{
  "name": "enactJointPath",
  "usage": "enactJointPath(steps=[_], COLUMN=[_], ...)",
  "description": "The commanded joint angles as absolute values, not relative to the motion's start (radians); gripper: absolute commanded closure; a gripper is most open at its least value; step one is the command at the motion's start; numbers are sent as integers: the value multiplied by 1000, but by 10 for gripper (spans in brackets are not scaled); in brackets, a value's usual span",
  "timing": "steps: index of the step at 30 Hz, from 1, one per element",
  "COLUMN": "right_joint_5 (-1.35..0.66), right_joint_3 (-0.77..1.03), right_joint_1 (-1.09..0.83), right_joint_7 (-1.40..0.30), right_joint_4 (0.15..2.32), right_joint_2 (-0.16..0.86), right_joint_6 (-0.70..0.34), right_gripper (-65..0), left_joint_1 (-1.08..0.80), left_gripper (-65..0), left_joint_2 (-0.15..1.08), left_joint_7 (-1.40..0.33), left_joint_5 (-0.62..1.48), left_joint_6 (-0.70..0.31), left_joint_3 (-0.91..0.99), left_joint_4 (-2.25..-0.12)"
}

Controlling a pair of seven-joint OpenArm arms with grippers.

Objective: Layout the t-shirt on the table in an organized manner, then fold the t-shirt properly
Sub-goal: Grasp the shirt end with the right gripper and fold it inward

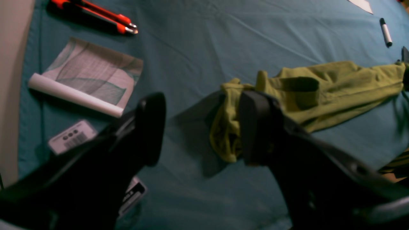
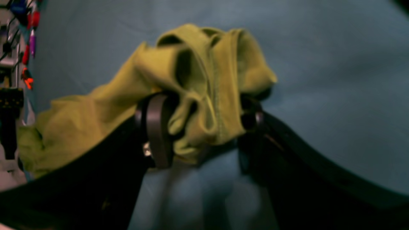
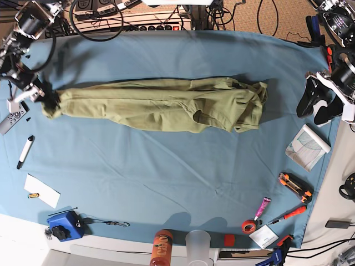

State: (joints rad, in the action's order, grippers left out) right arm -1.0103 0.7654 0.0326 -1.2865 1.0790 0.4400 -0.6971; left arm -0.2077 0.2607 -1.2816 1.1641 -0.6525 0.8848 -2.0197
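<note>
T-shirt [image 3: 161, 104] stretched in a long, rumpled band across the far half of the counter [image 3: 166, 188], running 9 to 3 o'clock, not yet laid flat. Left gripper [image 3: 316, 105] spread wide, empty, hanging just off the 3 o'clock end. Right gripper [image 2: 204, 127] spread too, bunched hem cloth sitting loose between the jaws at 9 o'clock.

Risk: cloth snagging on a right jaw as the arm lifts, dragging the band askew; layers twisted inside going unnoticed.

Right wrist view gives hem stitching and the folds; base view alone gives full length. Left wrist view shows paper roll [image 1: 86, 76], also visible from base.
</note>
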Motion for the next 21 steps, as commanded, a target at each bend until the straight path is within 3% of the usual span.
enactJointPath(steps=[1,8,10,13,21], right_joint_5=[-986,-854,-848,-840,-836], right_joint_3=[749,711,711,717,839], right_joint_1=[51,120,119,120,119], right_joint_7=[-1273,-1229,-1227,-1227,-1225], right_joint_4=[1091,1091,1091,1092,1281], right_joint_2=[449,387,385,395,435], right_joint_6=[-698,-698,-698,-698,-698], right_gripper=[-303,-297,-209,-6,0], left_joint_1=[-205,-205,-205,-206,-206], left_gripper=[-371,-371,-371,-371,-369], left_joint_2=[274,274,274,274,233], left_joint_7=[-1256,-1256,-1256,-1259,-1259], left_joint_5=[1190,1190,1190,1190,1190], left_joint_6=[-656,-656,-656,-656,-655], left_joint_3=[889,889,889,889,888], left_joint_4=[-2036,-2036,-2036,-2036,-2036])
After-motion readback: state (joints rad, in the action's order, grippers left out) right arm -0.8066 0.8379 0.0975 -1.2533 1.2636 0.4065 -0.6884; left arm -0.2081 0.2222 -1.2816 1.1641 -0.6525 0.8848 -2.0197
